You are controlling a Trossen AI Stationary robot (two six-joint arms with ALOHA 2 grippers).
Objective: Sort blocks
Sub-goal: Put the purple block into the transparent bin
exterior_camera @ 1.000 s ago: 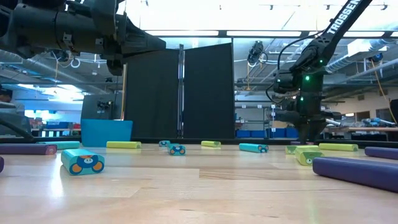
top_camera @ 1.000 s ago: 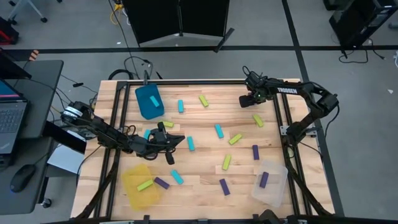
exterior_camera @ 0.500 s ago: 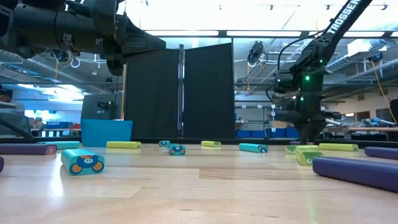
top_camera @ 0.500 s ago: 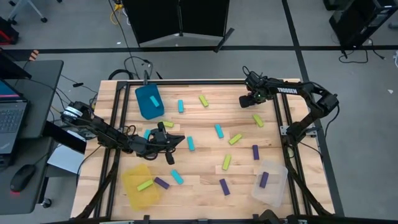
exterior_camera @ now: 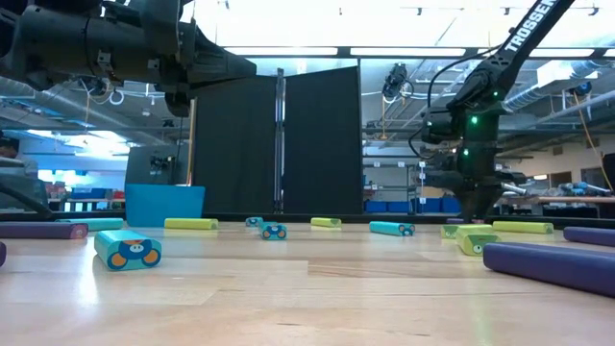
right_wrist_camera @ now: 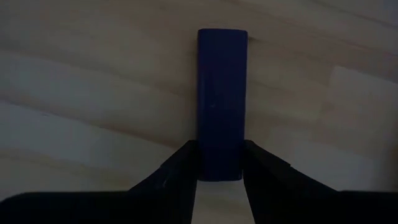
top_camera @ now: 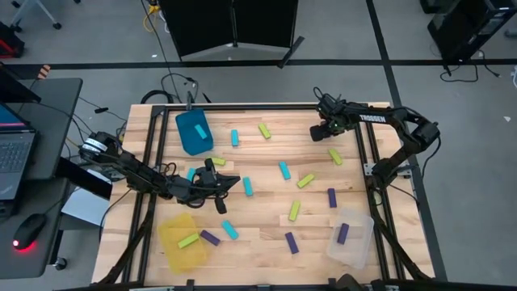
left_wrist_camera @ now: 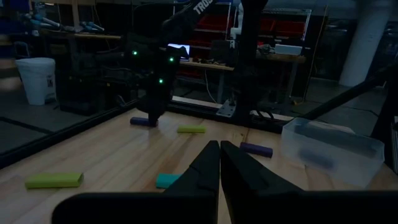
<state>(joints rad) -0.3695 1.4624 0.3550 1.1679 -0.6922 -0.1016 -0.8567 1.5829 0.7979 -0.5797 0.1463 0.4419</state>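
- The wooden table (top_camera: 266, 242) carries three bins and the scattered blocks, with one arm reaching in from each side.
- The left arm stretches across the left half of the table; the left gripper (top_camera: 229, 182) hangs above the boards near the middle, clenched with nothing between its fingers, which meet tip to tip in the left wrist view.
- The right arm bends in from the far right corner; the right gripper (top_camera: 321, 129) points down at the boards and straddles a purple block (right_wrist_camera: 221, 102), which lies flat on the wood with a finger beside each long side.
- The teal bin (top_camera: 194, 132) stands at the far left with a cyan bar inside.
- The yellow bin (top_camera: 179, 244) sits at the near left and holds a lime block (top_camera: 188, 240).
- The clear bin (top_camera: 352, 236) sits at the near right and holds a purple block (top_camera: 342, 234).
- The loose blocks (top_camera: 284, 170) in cyan, lime and purple lie spread over the middle of the table, well apart from one another, between the bins.
- A cyan block (exterior_camera: 128, 250) with a cartoon face on its end lies near the low camera.
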